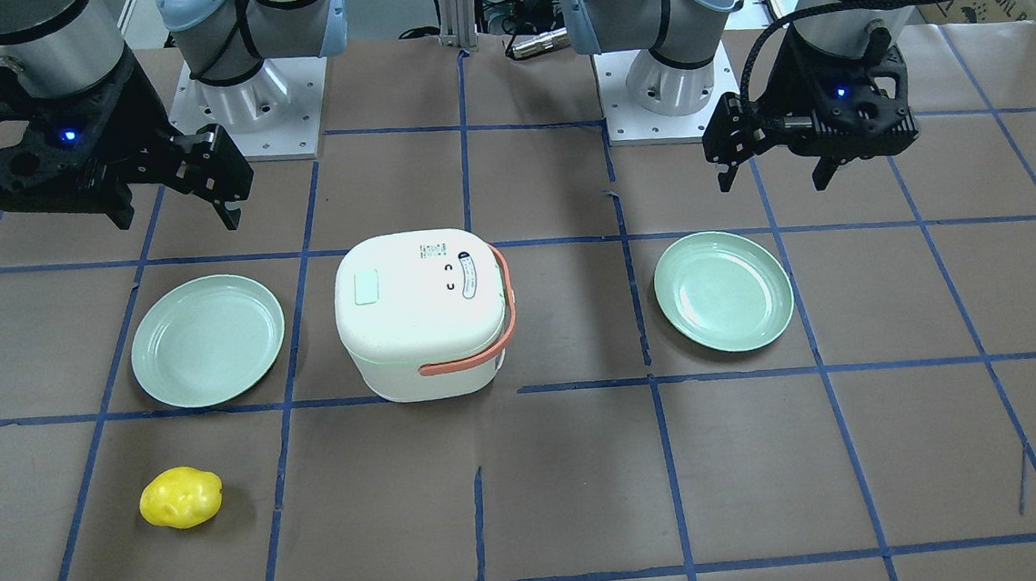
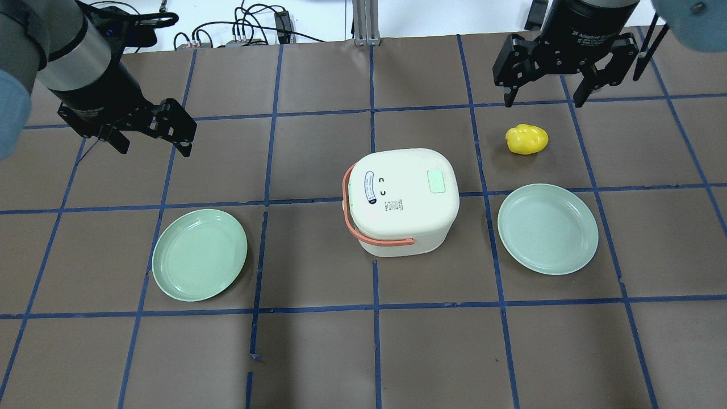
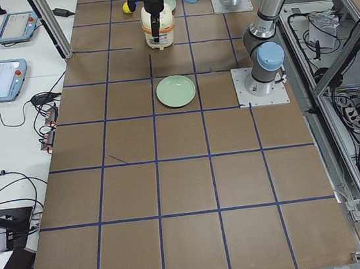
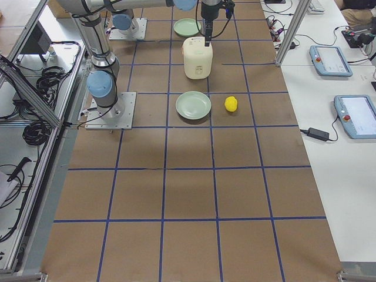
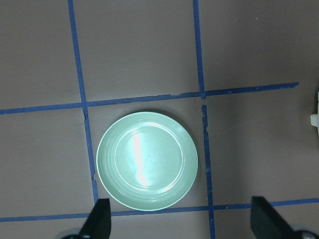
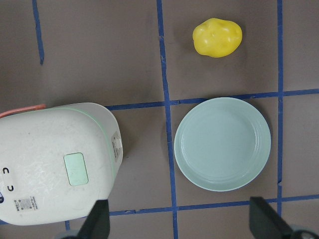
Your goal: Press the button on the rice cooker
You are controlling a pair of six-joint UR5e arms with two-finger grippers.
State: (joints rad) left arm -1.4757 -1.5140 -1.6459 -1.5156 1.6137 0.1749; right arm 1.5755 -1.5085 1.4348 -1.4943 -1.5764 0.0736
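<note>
Overhead exterior view: a white, rounded-square rice cooker point(image 2: 400, 199) sits at the centre of the brown paper surface point(image 2: 318, 352), which blue tape rules into squares. Its lid looks smooth and matte. The pale green rectangular button point(image 2: 436, 182) lies on the lid toward 3 o'clock, and a salmon band handle point(image 2: 363, 227) is folded down along the 9 and 6 o'clock sides. A glossy, round mint-green plate point(image 2: 199, 254) lies at 8 o'clock of the cooker and a second plate point(image 2: 547, 228) at 3 o'clock, both apart from it. A lumpy, shiny yellow object point(image 2: 527, 139), potato-shaped, rests at 2 o'clock, near the second plate but not touching it. The left jaws hover out at 10 o'clock and the right jaws at 2 o'clock, beyond the yellow object; both are spread wide with nothing between them, well apart from the button. Small print on the lid's label point(image 2: 392, 204) is too fine to read. From the left wrist camera only a white sliver of the cooker shows at the 3 o'clock edge; the right wrist camera cuts the cooker off at 9 o'clock and shows only black fingertips point(image 6: 97, 221). In both side views an arm stands in front of part of the cooker.
</note>
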